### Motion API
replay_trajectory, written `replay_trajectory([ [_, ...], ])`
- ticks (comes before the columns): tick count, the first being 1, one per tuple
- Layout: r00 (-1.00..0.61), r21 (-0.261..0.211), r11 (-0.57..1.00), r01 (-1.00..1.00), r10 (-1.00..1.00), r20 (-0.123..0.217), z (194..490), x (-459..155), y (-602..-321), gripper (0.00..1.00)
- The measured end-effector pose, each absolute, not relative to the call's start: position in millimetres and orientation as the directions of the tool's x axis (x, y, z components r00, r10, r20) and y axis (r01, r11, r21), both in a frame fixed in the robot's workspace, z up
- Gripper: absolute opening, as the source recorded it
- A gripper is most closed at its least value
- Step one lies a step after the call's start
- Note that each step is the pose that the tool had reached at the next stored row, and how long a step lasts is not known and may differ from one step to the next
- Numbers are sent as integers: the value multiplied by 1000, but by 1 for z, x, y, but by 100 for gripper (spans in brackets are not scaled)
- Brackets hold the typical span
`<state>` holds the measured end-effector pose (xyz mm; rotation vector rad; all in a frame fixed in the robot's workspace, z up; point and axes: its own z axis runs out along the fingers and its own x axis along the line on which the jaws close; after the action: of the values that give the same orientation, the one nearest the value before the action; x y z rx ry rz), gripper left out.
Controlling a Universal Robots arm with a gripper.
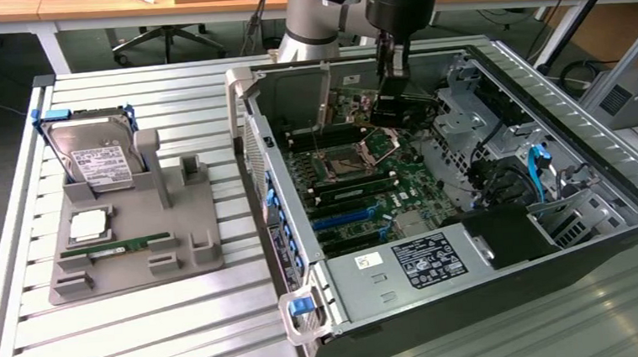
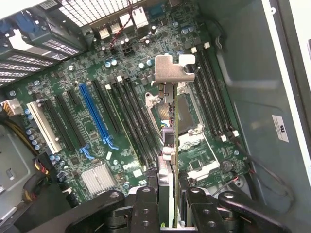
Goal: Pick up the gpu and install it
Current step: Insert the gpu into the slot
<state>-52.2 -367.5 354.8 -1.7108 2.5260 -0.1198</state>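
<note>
Robotics lab or electronics workshop, by every sign. Slatted aluminium table (image 1: 139,343) bearing an opened computer tower (image 1: 361,302) along its edge at the exterior view's right, and a grey parts fixture (image 1: 188,230) with a hard drive (image 1: 92,156) toward the opposite edge. Robot arm (image 1: 314,19) at the far edge; beyond, wooden benches (image 1: 94,5) and a wheeled office chair (image 1: 163,38).

We counted one open computer case (image 1: 476,327), one gray holder (image 1: 190,256) and, on it, one hard drive (image 1: 95,156), one green memory stick (image 1: 116,246) and one silver chip (image 1: 89,226). There was one gripper (image 2: 170,208) and one gpu (image 2: 167,141). On the one motherboard (image 2: 58,87) we found one blue slot (image 2: 97,114), one white slot (image 2: 43,126) and one finned heatsink (image 2: 98,177).
</note>
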Motion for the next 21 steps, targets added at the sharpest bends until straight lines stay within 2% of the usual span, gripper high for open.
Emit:
replay_trajectory([
  [21,-308,-115,309,-944,-951,-28,354,-52,-367,27],
])
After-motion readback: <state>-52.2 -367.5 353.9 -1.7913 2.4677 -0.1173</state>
